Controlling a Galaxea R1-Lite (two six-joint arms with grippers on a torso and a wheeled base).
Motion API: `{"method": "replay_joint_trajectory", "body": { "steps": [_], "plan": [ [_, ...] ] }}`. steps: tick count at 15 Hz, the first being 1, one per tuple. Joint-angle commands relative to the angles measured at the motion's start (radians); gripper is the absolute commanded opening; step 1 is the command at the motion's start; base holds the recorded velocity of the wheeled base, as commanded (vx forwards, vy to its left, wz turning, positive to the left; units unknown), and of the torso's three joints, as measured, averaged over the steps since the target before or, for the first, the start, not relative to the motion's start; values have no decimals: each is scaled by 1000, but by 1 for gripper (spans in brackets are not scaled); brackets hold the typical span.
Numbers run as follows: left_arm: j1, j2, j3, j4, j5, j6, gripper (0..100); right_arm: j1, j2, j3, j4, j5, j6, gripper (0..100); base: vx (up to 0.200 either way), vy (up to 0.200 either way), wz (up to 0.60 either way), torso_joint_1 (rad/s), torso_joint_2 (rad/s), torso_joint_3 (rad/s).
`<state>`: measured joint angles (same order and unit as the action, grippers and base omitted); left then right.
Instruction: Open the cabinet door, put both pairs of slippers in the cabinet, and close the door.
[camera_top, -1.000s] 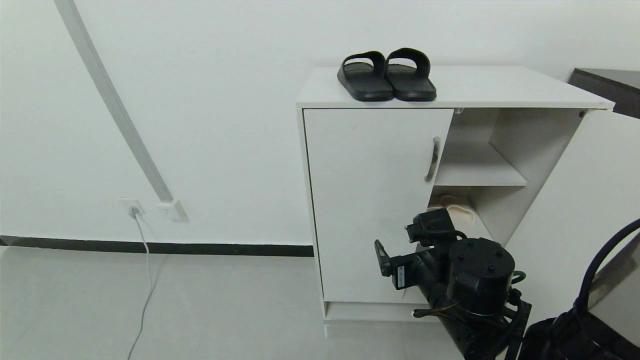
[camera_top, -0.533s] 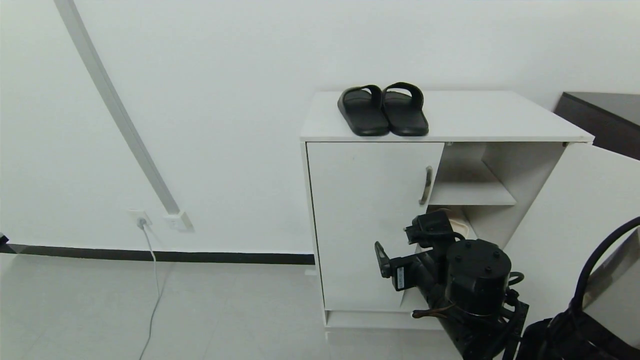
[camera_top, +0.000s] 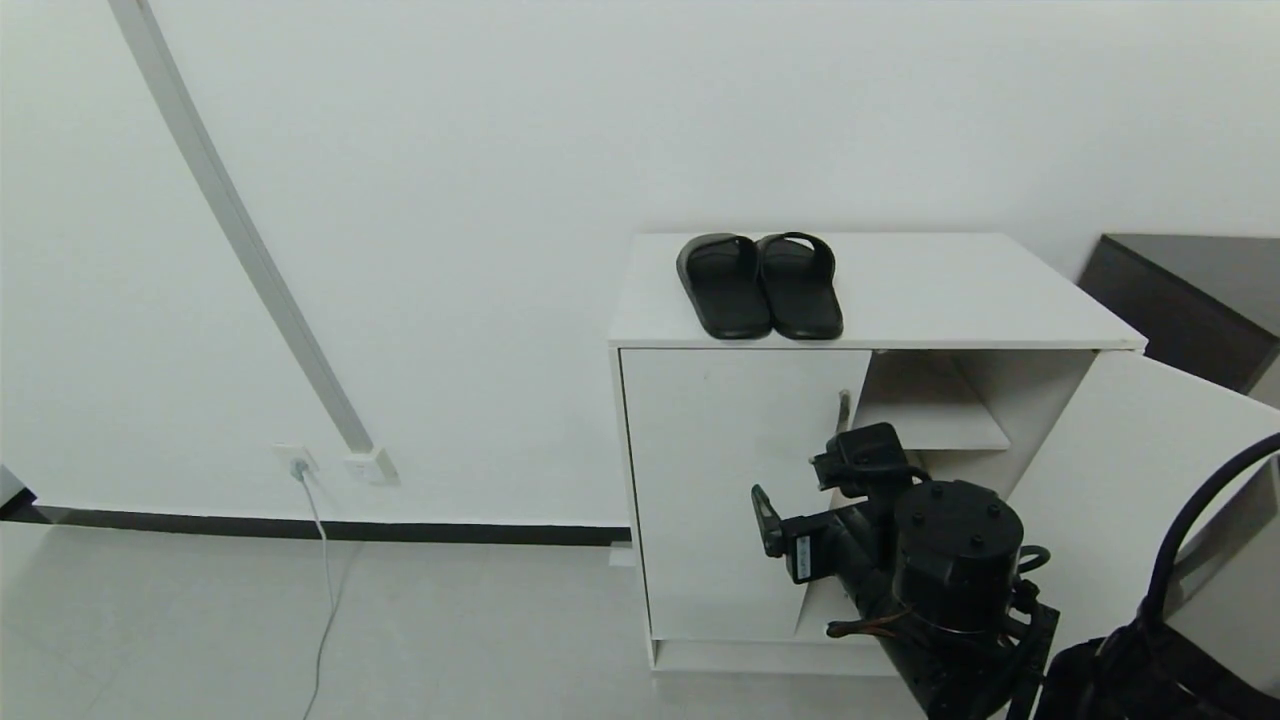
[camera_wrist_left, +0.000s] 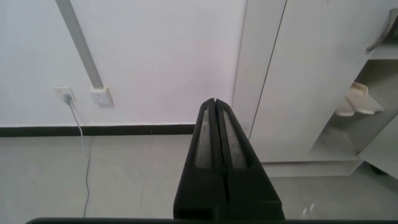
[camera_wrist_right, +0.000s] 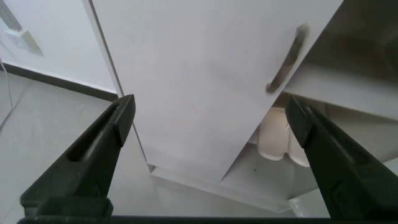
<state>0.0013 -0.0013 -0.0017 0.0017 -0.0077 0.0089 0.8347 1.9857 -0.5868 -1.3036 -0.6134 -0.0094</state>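
Observation:
A pair of black slippers (camera_top: 760, 285) lies on top of the white cabinet (camera_top: 900, 290). The cabinet's right door (camera_top: 1130, 480) stands swung open; its left door (camera_top: 730, 480), with a metal handle (camera_wrist_right: 286, 59), is closed. A cream pair of slippers (camera_wrist_right: 283, 134) (camera_wrist_left: 357, 99) sits on a low shelf inside. My right gripper (camera_wrist_right: 209, 102) is open and empty, facing the closed door below the handle; the right arm (camera_top: 900, 540) is low in front of the cabinet. My left gripper (camera_wrist_left: 214, 106) is shut and empty, off to the cabinet's left above the floor.
A wall socket with a hanging cable (camera_top: 297, 462) and a slanted grey conduit (camera_top: 240, 230) are left of the cabinet. Dark furniture (camera_top: 1190, 300) stands to its right. Open grey floor (camera_top: 300, 620) lies to the left.
The head camera has shifted, so the cabinet sits lower in the picture and more of its top shows. The right arm keeps its place in the view and now hides the cream slippers.

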Motion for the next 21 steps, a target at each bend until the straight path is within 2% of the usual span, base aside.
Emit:
{"method": "replay_joint_trajectory", "body": {
  "steps": [1,8,14,21],
  "plan": [
    [0,1,0,0,0,-1,0,0,1,1,0,0,0,100,0,0,0,217,-554,-325],
    [0,1,0,0,0,-1,0,1,1,5,0,0,0,100,0,0,0,252,-581,-330],
    [0,1,0,0,0,-1,0,3,4,15,0,1,2,100,0,0,0,191,-408,-223],
    [0,1,0,0,0,0,0,24,5,2,-5,-2,-3,100,0,0,0,18,-36,-16]
  ]
}}
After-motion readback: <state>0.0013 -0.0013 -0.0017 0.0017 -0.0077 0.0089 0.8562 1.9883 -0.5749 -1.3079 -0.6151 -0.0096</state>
